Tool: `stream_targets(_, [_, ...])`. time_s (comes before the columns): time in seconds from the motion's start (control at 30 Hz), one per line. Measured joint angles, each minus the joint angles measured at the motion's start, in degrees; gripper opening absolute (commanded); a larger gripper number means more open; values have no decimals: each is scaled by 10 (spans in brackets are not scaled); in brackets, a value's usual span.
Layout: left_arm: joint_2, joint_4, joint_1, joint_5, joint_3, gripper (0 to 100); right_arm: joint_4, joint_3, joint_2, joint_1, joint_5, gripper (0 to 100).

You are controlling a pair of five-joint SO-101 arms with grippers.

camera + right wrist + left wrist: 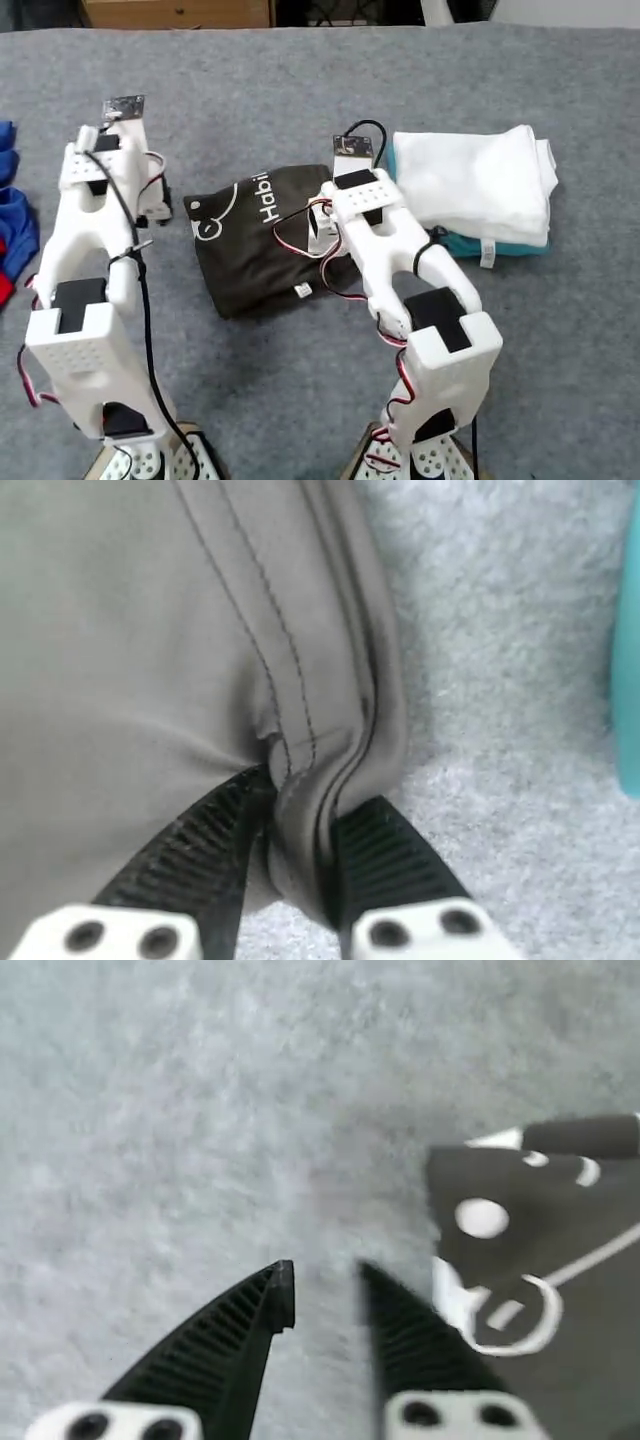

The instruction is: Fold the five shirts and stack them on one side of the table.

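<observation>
Black shirt (250,250) folded, mid worktop (300,90). Right gripper (305,805) at its right edge, fingers pinching the hem. Left gripper (325,1278) just off its left edge, fingers spread, holding nothing. White shirt (475,180) lies atop teal shirt (520,247), just right of it. Blue shirt (15,215) well to its left.

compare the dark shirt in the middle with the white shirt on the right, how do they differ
The dark shirt carries a white print; the white shirt looks plain. The dark shirt lies straight on the grey table, while the white shirt sits on top of a teal shirt. The right gripper pinches the dark shirt's edge; no gripper holds the white shirt. Both are folded.
</observation>
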Motion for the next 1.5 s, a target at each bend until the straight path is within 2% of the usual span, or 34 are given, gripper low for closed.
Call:
stream_targets(0.23, [0,22,54,27,-7,233,0,0,0,0,0,15])
stream_targets(0.63, [0,-23,55,70,-27,235,0,0,0,0,0,15])
stream_targets(0.83, [65,-83,55,71,-27,236,0,0,0,0,0,15])
stream_targets(1.0, [118,-73,53,72,-61,228,0,0,0,0,0,15])
stream_targets(1.2, [152,-49,56,72,-112,59,0,0,0,0,0,15])
stream_targets(1.5, [197,-43,88,69,-178,27,0,1,-8,0,5,15])
